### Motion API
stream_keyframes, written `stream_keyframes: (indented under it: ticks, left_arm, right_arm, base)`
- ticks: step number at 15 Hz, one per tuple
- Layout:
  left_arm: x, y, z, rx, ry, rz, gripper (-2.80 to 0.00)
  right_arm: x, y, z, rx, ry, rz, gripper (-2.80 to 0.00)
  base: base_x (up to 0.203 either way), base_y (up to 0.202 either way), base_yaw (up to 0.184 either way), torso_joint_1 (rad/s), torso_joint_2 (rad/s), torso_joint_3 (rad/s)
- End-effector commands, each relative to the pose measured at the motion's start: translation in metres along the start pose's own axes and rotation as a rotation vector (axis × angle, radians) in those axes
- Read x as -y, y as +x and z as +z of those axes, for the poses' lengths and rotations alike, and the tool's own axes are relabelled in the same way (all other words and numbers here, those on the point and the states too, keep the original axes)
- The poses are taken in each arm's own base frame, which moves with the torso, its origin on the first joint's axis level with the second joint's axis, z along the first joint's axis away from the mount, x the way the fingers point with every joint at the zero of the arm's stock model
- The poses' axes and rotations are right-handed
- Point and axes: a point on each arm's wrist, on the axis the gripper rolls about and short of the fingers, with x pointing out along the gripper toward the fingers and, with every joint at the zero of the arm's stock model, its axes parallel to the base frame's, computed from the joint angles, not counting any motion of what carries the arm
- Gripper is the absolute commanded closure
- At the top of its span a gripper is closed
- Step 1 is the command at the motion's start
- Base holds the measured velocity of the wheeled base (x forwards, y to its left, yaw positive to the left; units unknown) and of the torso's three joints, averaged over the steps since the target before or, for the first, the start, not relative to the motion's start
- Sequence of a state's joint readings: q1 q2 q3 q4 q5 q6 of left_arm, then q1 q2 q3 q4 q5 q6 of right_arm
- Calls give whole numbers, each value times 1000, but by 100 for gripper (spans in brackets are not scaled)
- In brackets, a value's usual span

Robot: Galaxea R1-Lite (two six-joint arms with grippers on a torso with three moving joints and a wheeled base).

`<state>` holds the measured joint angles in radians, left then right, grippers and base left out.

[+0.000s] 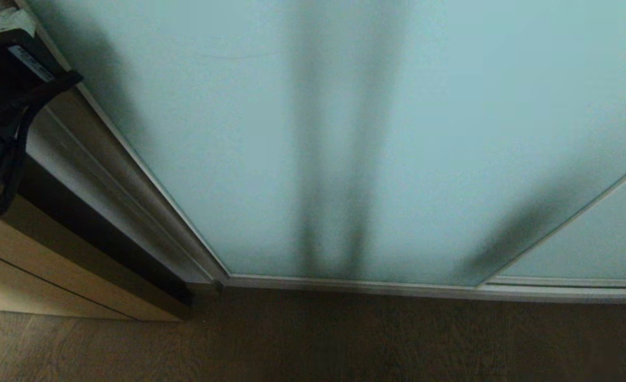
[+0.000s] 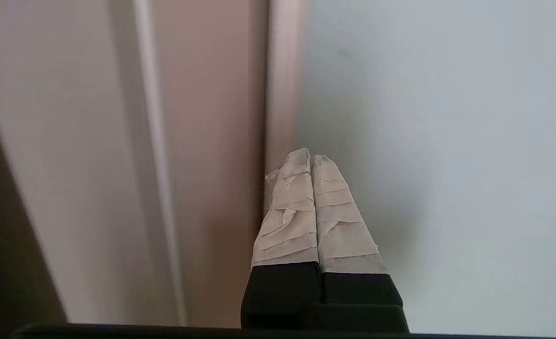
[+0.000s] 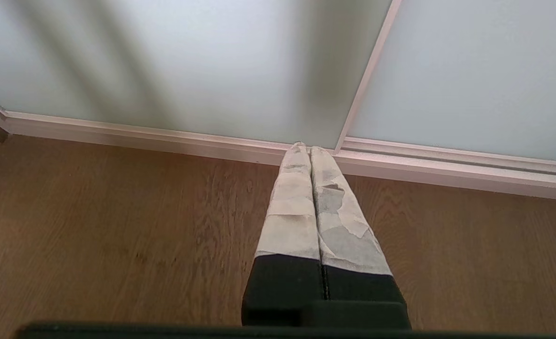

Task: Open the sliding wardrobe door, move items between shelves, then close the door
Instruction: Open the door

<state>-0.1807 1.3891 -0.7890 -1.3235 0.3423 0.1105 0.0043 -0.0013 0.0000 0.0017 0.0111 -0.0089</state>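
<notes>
**At the wardrobe's left edge: closed fingers lining up on the door frame**

Across nearly the whole head view, the sliding wardrobe door point(image 1: 355, 138) is standing shut, its frosted pale glass reaching down to the silver bottom track point(image 1: 398, 286), with a second glass panel point(image 1: 599, 239) overlapping it at the right. The shelves and items are lying hidden behind it. At the door's left edge, the thin vertical metal frame point(image 2: 280, 94) is meeting the tan side panel point(image 2: 212, 141), and here the left gripper point(image 2: 311, 160) is pointing with its taped fingers pressed together, holding nothing, tips just beside the frame.

To do this step well, I judge the closed tips should be seating against the frame's lip, not the glass, then pushing level along the track toward the right, so the panel is not twisting or the tape slipping.

The right gripper point(image 3: 310, 148) is hanging parked over the wooden floor point(image 3: 118, 226), jaws likewise closed and empty.

A small white label point(image 1: 29, 62) on the left arm is showing; its writing is too small to read.
</notes>
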Motion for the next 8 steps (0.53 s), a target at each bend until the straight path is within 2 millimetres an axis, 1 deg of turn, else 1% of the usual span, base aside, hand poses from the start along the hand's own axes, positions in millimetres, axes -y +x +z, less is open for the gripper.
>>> stream_keyframes:
  ticks: [1,4,6,8]
  left_arm:
    - [-4,-13,16,31,-14,-5,0]
    - [-6,-17,20,36,-16,0,0]
    - [-6,-17,16,22,-9,6,0]
    - [-6,-15,11,3,-5,48,0]
  right_arm:
    - [0,0,0,0,0,2,0]
    - [0,0,0,-1,0,1,0]
    - [0,0,0,-1,0,2,0]
    - [0,0,0,0,0,2,0]
  base:
    - [0,0,0,0,0,0]
    - [0,0,0,0,0,0]
    - [0,0,0,0,0,0]
    - [0,0,0,0,0,0]
